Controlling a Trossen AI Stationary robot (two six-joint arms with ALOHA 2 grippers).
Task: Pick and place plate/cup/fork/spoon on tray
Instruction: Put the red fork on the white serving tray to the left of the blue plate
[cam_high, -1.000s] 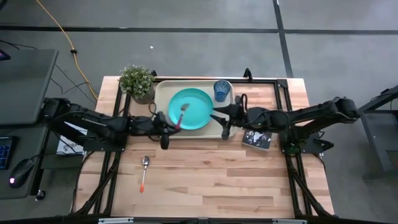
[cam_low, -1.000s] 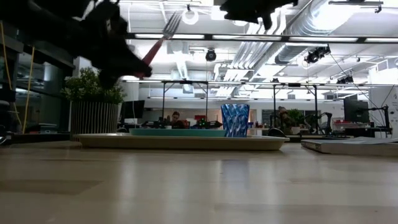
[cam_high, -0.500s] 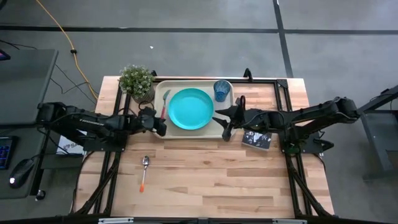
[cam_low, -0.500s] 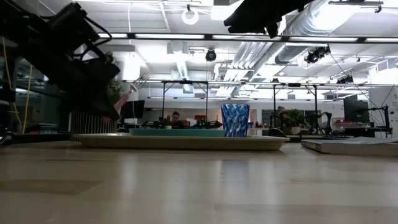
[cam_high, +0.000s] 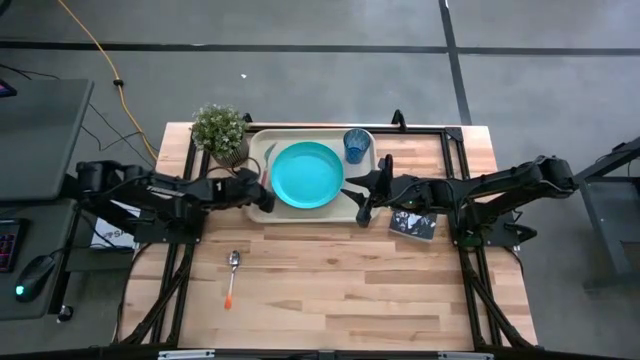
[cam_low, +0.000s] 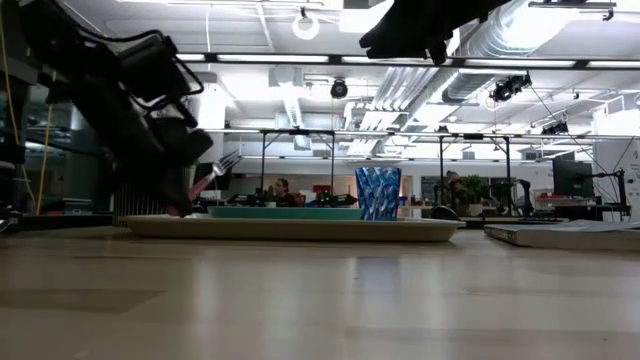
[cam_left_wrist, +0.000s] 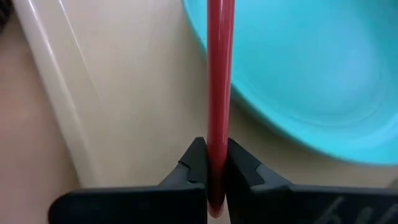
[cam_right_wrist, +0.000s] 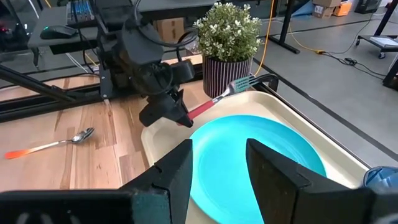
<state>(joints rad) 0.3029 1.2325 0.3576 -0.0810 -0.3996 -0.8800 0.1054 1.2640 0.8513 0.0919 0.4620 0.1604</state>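
The left gripper (cam_left_wrist: 212, 163), clamped on the fork (cam_right_wrist: 214, 98) by its red-pink handle, holds it low over the tray (cam_high: 257, 205) at the plate's (cam_high: 306, 175) nine o'clock, tines toward twelve, seemingly not yet resting, while the open-fingered right gripper (cam_right_wrist: 217, 168) hovers at three o'clock.

floor: grey concrete (cam_high: 330, 25) with dark seams | my bench (cam_high: 340, 290): pale wood planks | ceiling: strip lights (cam_low: 400, 60), exposed ducts (cam_low: 545, 30) | far desks, seated people

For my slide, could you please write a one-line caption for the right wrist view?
Left gripper holds the fork tilted over the tray beside the plate; the spoon waits on the table.
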